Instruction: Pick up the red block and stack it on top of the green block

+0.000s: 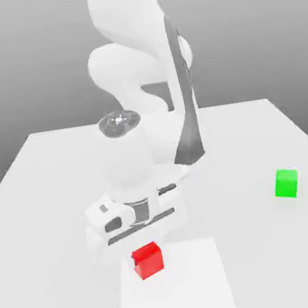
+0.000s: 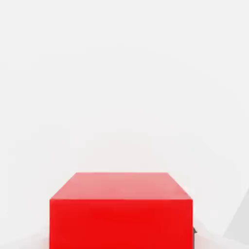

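Note:
The red block (image 1: 149, 260) rests on the white table near its front edge, and it looms large in the hand view (image 2: 121, 214). My gripper (image 1: 144, 250) has come straight down over it; the white hand sits just above the cube and the fingers reach down its sides, shut on it. A sliver of dark finger pad (image 2: 194, 234) shows against one side of the cube. The green block (image 1: 286, 183) stands alone on the table, off to the exterior view's right and a little farther back.
The white table (image 1: 251, 135) stretches wide around both cubes. A paler square patch (image 1: 206, 295) marks its front middle, under the red block. The arm's body rises behind the hand, at the table's back centre.

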